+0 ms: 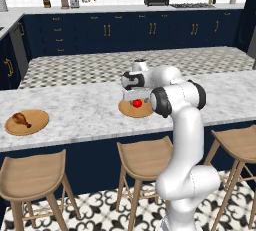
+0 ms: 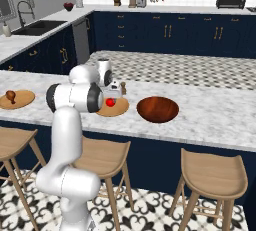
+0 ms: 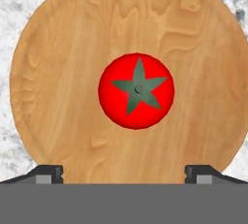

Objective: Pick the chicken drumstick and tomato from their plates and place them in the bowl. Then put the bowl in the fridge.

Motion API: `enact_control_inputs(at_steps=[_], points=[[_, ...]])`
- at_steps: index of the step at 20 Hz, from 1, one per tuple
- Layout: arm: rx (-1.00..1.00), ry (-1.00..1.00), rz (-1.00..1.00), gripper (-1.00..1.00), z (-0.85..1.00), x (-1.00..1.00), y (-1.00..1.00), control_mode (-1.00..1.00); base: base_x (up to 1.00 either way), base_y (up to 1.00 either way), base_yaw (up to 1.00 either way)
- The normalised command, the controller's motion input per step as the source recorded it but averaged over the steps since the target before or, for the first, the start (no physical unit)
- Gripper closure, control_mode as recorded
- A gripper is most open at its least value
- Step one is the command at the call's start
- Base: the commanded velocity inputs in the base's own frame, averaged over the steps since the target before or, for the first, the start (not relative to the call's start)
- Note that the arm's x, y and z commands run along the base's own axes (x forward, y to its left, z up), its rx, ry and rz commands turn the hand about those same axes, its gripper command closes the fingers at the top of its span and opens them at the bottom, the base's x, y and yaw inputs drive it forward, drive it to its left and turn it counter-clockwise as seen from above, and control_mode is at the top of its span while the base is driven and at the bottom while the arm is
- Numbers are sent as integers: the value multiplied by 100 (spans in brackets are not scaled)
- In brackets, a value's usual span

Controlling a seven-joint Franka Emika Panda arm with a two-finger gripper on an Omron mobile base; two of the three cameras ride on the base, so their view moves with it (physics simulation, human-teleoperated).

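End effector (image 3: 124, 172) hangs released and empty above the tomato (image 3: 136, 90) on its plate (image 3: 58, 72)

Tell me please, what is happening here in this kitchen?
A white robot arm is working at the marble counter. Its gripper is open and hangs directly above the tomato, which sits in the middle of a wooden plate; nothing is grasped yet. The chicken drumstick lies on the other plate, farther along the counter. The reddish-brown bowl beside the tomato's plate holds nothing. So no food has been moved yet.
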Motion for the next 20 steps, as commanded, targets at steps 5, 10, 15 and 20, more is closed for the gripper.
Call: enact_control_inputs(at_steps=[5, 10, 15, 20], points=[[0, -7, 0, -100, -20, 3, 0, -100, 0, 0, 0], [0, -8, 0, -100, 0, 20, 0, -100, 0, 0, 0], [0, -4, 0, -100, -10, 30, 0, -100, 0, 0, 0], [0, -7, 0, -100, -26, 10, 0, -100, 0, 0, 0]])
